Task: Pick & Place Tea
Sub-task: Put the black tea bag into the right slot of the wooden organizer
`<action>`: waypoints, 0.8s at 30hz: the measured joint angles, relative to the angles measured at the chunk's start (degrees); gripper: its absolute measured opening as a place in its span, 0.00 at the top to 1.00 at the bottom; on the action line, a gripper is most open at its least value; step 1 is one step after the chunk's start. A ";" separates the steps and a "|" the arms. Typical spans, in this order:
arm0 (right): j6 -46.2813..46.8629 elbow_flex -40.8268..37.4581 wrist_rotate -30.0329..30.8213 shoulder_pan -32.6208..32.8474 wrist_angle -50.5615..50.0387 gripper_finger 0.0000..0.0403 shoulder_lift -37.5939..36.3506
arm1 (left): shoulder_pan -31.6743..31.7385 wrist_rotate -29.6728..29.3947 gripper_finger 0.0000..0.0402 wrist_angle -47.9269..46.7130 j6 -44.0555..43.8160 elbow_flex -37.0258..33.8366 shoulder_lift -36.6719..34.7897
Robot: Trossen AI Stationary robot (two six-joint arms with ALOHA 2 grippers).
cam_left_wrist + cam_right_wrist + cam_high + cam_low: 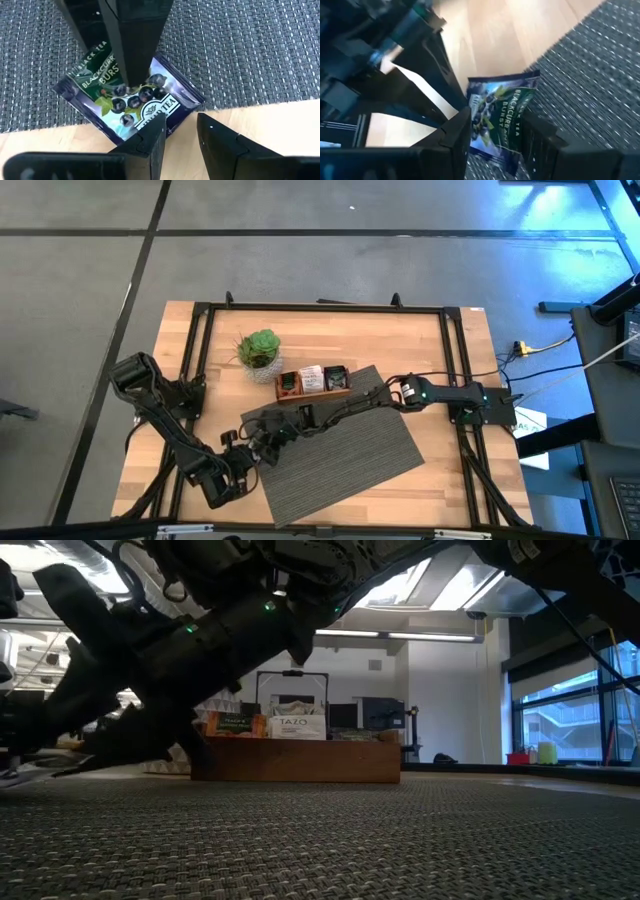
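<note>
A blue-purple blackcurrant tea sachet (165,92) sits tilted at the grey mat's left corner, one corner over the bare wood. My right gripper (497,117) reaches in from the table's right (268,432) and is part open around it. My left gripper (180,140) stands open just near of it (255,452). Only wood shows between its fingers. One fingertip (155,132) is beside the sachet's lower corner; whether it touches, I cannot tell. More tea sachets (312,376) stand in the wooden tray (340,390). My right gripper has the tea sachet between its two fingers, which slant down from the table's right. One finger (135,60) lies on the printed face near its middle (145,95). The other finger (80,25) ends behind the sachet's far edge (92,50), its tip hidden. The sachet sits tilted.
The grey woven mat (350,450) covers the table's near middle. The wooden tray (295,762) stands at the mat's far edge, with a small green potted plant (260,350) to its left. A black frame (200,320) runs round the table.
</note>
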 joint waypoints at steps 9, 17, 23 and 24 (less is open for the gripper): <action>-3.12 0.00 -3.04 -0.38 -1.38 0.62 0.00 | 0.04 0.35 0.73 -0.05 -0.50 -0.07 0.05; -3.25 0.00 -3.08 -0.94 -1.44 0.63 0.00 | 0.04 0.48 0.73 -0.07 -0.61 -0.11 0.07; -3.42 0.00 -3.06 -1.13 -1.49 0.74 -0.02 | -0.44 -0.50 0.73 0.09 1.66 -0.15 0.19; -3.76 0.00 -3.06 -1.13 -1.53 0.77 -0.02 | -0.60 -0.53 0.73 0.10 1.93 -0.15 0.10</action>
